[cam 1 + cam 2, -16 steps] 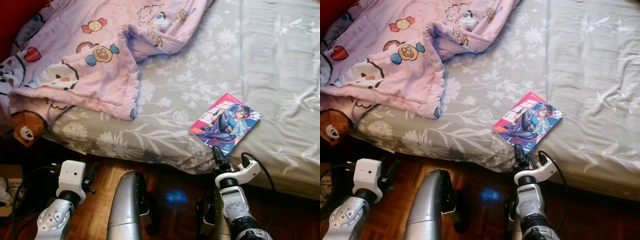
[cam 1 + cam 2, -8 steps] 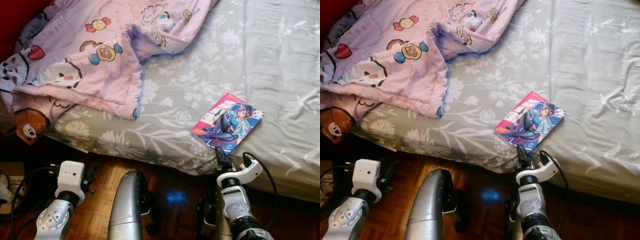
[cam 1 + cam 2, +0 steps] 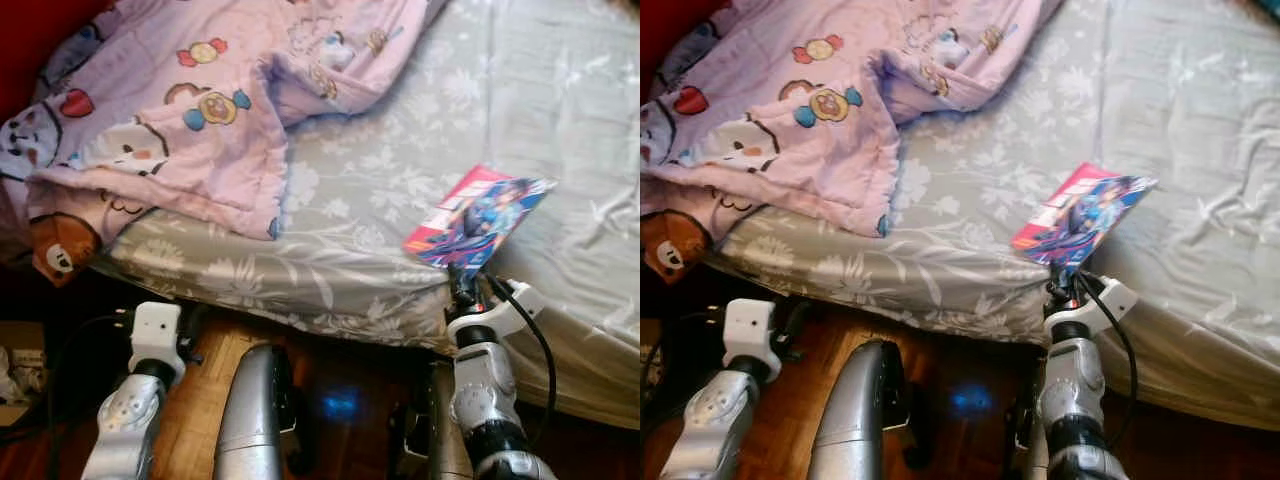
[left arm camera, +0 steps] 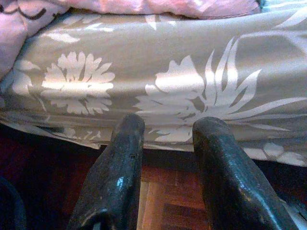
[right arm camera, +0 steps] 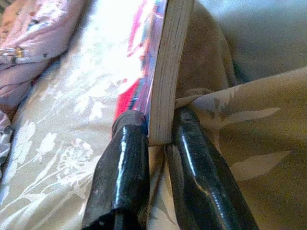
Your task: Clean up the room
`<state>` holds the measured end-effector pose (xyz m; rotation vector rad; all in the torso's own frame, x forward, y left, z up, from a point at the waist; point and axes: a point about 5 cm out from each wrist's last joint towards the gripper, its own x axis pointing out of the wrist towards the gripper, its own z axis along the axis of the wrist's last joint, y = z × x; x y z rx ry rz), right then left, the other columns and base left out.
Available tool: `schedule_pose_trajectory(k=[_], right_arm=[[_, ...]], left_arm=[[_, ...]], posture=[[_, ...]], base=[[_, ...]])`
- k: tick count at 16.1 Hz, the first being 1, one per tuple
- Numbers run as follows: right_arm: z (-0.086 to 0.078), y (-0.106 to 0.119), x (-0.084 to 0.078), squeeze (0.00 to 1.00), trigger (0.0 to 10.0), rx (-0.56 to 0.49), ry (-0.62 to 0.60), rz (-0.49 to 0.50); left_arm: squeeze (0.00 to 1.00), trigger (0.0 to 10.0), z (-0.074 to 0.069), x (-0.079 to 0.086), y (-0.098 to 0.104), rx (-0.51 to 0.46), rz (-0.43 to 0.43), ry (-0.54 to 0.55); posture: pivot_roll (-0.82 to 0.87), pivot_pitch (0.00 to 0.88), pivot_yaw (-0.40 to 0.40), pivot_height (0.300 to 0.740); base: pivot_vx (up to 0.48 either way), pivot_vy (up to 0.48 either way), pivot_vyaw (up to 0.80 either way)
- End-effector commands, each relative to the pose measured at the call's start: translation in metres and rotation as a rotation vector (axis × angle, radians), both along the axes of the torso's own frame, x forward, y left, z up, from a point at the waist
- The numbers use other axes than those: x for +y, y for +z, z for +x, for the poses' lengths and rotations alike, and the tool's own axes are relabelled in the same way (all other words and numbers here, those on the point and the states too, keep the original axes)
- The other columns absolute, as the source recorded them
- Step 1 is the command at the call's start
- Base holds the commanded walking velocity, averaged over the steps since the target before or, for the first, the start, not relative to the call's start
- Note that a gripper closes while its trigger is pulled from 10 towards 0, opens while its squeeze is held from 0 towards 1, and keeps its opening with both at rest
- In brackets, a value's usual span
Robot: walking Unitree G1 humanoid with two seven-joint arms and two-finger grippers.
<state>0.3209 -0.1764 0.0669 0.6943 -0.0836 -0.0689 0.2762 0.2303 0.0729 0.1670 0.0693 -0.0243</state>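
A comic book (image 3: 478,218) with a pink and blue cover is tilted up off the grey flowered bed sheet (image 3: 360,190) near the bed's front edge. My right gripper (image 3: 463,285) is shut on the book's near edge; in the right wrist view the book (image 5: 165,72) stands on edge between the two black fingers (image 5: 127,163). My left gripper (image 4: 165,129) is open, low in front of the bed's side, with nothing between its fingers. The left arm (image 3: 140,400) is at the lower left, over the wooden floor.
A pink cartoon-print quilt (image 3: 200,110) lies rumpled over the bed's far left, hanging over the corner. The wooden floor (image 3: 200,400) runs along the bed's front. The sheet to the right of the book is bare and wrinkled.
The book lay flat on the sheet before; now its near edge is raised and tilted, held in my right gripper. The right arm has risen. The camera has shifted a little.
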Motion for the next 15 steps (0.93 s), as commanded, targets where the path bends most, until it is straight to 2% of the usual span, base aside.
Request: schedule_pose_trajectory(k=[1, 3, 5, 6, 8, 9, 10, 11, 12, 15], right_arm=[[-0.008, 0.005, -0.008, 0.0, 0.0, -0.03, -0.054, -0.045], [-0.014, -0.003, -0.009, 0.0, 0.0, 0.009, -0.059, -0.052], [-0.038, -0.031, -0.007, 0.0, 0.0, 0.131, -0.061, -0.044], [-0.045, -0.037, -0.007, 0.0, 0.0, 0.156, -0.071, -0.021], [-0.063, -0.051, -0.009, 0.0, 0.0, 0.207, -0.125, 0.059], [-0.074, -0.066, -0.013, 0.0, 0.0, 0.288, -0.179, 0.162], [-0.077, -0.075, -0.016, 0.0, 0.0, 0.331, -0.212, 0.227], [-0.078, -0.084, -0.019, 0.0, 10.0, 0.381, -0.238, 0.277], [-0.076, -0.086, -0.022, 1.0, 10.0, 0.4, -0.266, 0.32], [-0.071, -0.084, -0.023, 1.0, 10.0, 0.404, -0.271, 0.357]], left_arm=[[0.0, 10.0, -0.006, 0.002, -0.013, 0.045, 0.011, 0.013], [0.0, 10.0, -0.003, 0.0, -0.014, 0.044, 0.008, 0.011], [0.0, 10.0, -0.001, -0.002, -0.015, 0.038, 0.007, 0.006], [0.0, 10.0, -0.001, -0.002, -0.015, 0.037, 0.007, 0.006], [0.0, 10.0, -0.002, 0.0, -0.016, 0.037, 0.009, 0.007], [0.0, 10.0, -0.003, 0.001, -0.018, 0.036, 0.015, 0.007], [0.0, 10.0, -0.003, 0.001, -0.018, 0.035, 0.018, 0.007], [0.0, 10.0, -0.004, 0.001, -0.019, 0.035, 0.019, 0.008], [0.0, 10.0, -0.004, 0.001, -0.019, 0.034, 0.021, 0.008], [0.0, 10.0, -0.008, 0.004, -0.02, 0.036, 0.028, 0.015]], posture=[[0.2, 0.203, 0.023, 0.584], [0.19, 0.193, 0.018, 0.584], [0.19, 0.184, 0.012, 0.584], [0.19, 0.181, 0.013, 0.584], [0.19, 0.183, 0.014, 0.584], [0.19, 0.191, 0.014, 0.584], [0.19, 0.202, 0.016, 0.584], [0.19, 0.211, 0.017, 0.584], [0.2, 0.216, 0.019, 0.584], [0.21, 0.232, 0.02, 0.584]], base=[[0.0, 0.0, 0.0], [0.0, 0.0, 0.0], [0.0, 0.0, 0.0], [0.0, 0.0, 0.0], [0.0, 0.0, 0.0], [0.0, 0.0, 0.0], [0.0, 0.0, 0.0], [0.0, 0.0, 0.0], [0.0, 0.0, 0.0], [0.0, 0.0, 0.0]])
